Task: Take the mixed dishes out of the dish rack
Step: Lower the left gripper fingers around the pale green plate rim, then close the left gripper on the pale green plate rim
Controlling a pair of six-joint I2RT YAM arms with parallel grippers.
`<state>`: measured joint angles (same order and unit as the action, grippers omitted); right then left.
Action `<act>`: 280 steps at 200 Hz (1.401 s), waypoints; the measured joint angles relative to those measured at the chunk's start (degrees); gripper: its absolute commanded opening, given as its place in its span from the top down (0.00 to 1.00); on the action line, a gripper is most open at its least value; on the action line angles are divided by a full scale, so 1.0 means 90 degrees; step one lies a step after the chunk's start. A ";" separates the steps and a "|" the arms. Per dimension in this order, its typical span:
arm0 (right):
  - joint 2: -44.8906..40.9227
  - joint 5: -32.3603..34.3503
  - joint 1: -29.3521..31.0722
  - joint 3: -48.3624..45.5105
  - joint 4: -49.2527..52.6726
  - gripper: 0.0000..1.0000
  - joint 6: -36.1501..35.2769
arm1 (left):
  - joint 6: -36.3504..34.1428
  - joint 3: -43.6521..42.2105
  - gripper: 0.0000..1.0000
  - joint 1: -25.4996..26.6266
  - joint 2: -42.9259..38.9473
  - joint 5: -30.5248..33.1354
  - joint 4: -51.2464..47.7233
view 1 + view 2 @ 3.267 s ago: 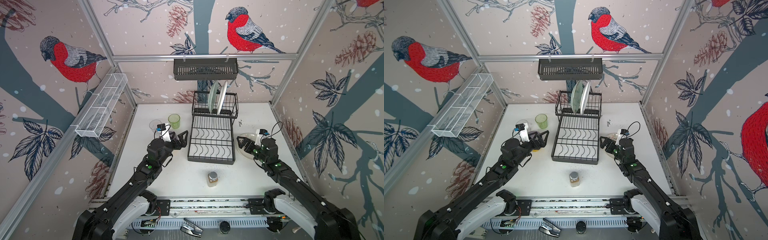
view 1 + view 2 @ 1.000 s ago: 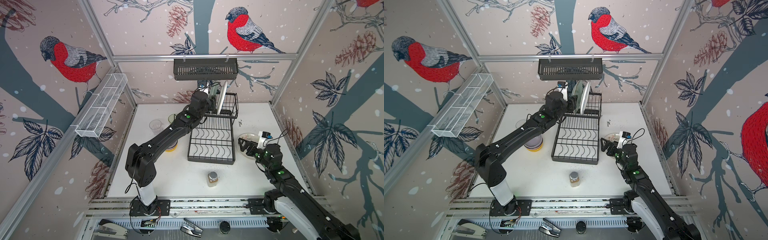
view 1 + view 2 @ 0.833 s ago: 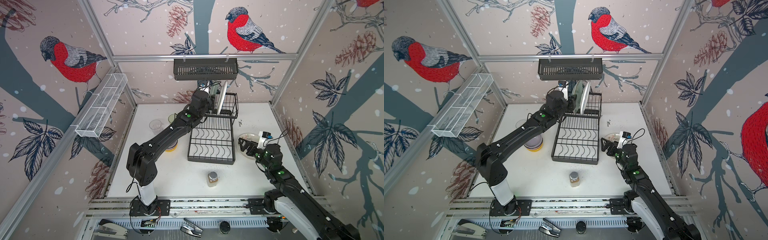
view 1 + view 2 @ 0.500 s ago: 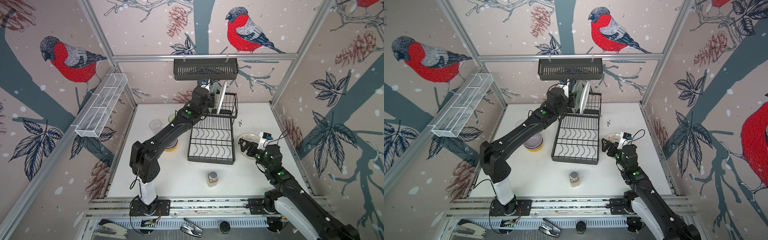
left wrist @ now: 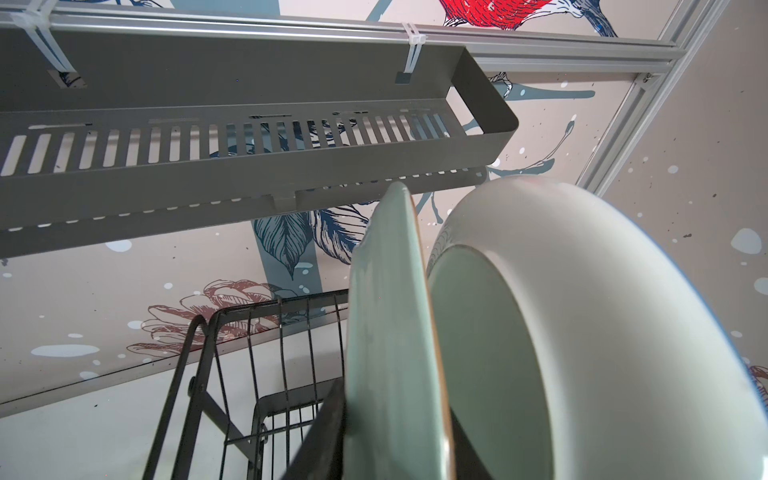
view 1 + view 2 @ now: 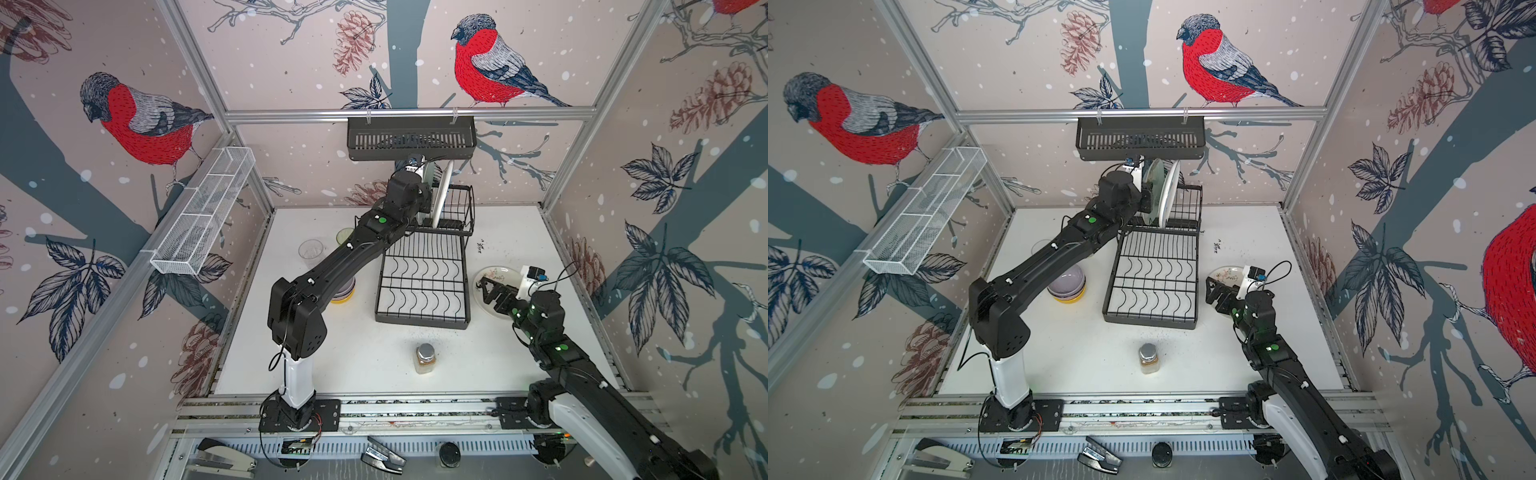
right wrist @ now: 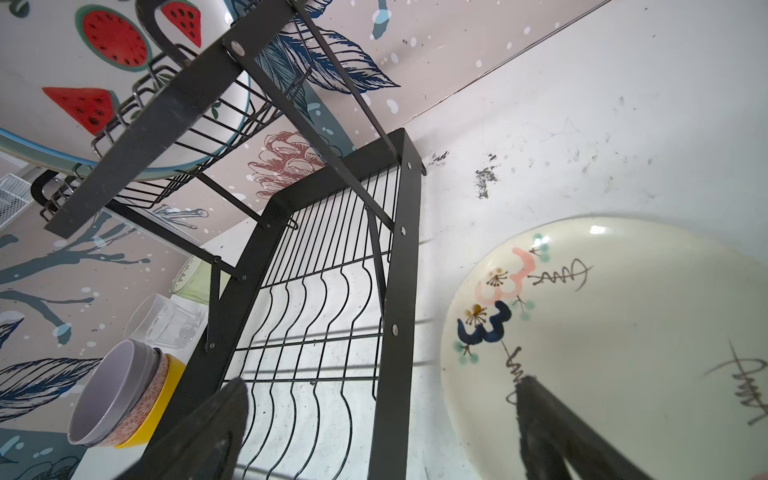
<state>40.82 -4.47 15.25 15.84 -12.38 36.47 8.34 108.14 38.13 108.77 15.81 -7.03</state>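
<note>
Change: left gripper [image 5: 395, 399] has travelled from well above the table near the bowl stack [image 7: 124, 395] up to the raised plate tier of the dish rack [image 6: 1150, 322]; right gripper [image 6: 488, 293] has barely shifted.
Left gripper: closing on the pale green plate [image 5: 386, 311]; the wrist view shows dark fingers [image 5: 328, 424] lying against both its faces, low on the rim.
Pale green plate: upright in the raised tier, between the left gripper's fingers.
Watermelon plate [image 7: 112, 41]: upright in the next slot, just beside the left gripper on the side away from its arm; one finger stands between the two plates.
Right gripper: jaws spread wide, holding nothing.
Cream flower-painted plate [image 7: 623, 311]: flat on the table [image 6: 365, 365], directly beneath the right gripper; not touching it.
Rack lower tier: just beside the right gripper.
Bowl stack: lilac on pink-patterned on yellow, on the table under the left forearm, well apart from the left gripper.
Clear ribbed tumbler [image 7: 166, 320]: just beyond the bowl stack, well apart from the left gripper.
Green tumbler [image 7: 195, 282]: beside the clear one, nearer the left gripper.
Silver-capped jar [image 6: 424, 358]: well apart from both grippers.
</note>
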 measured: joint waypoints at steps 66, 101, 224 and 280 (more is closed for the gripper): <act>-0.0073 0.0017 -0.0068 0.0002 0.0015 0.00 0.0000 | -0.0155 0.0202 0.76 -0.0005 0.0107 0.0270 -0.0097; -0.0070 0.0019 -0.0080 0.0012 0.0017 0.00 0.0000 | -0.0233 0.0398 0.86 -0.0058 0.0219 0.0702 -0.0158; -0.0002 0.0022 -0.0187 0.0024 0.0017 0.00 0.0007 | -0.0510 0.0639 1.00 -0.0005 0.0323 0.0838 -0.0359; -0.0002 0.0017 -0.0214 0.0024 0.0017 0.00 0.0066 | -0.0651 0.0729 1.00 0.0029 0.0333 0.0976 -0.0430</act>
<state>40.80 -4.32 13.32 16.05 -12.23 37.06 2.48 114.69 38.39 111.77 24.60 -10.90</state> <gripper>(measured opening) 0.996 0.156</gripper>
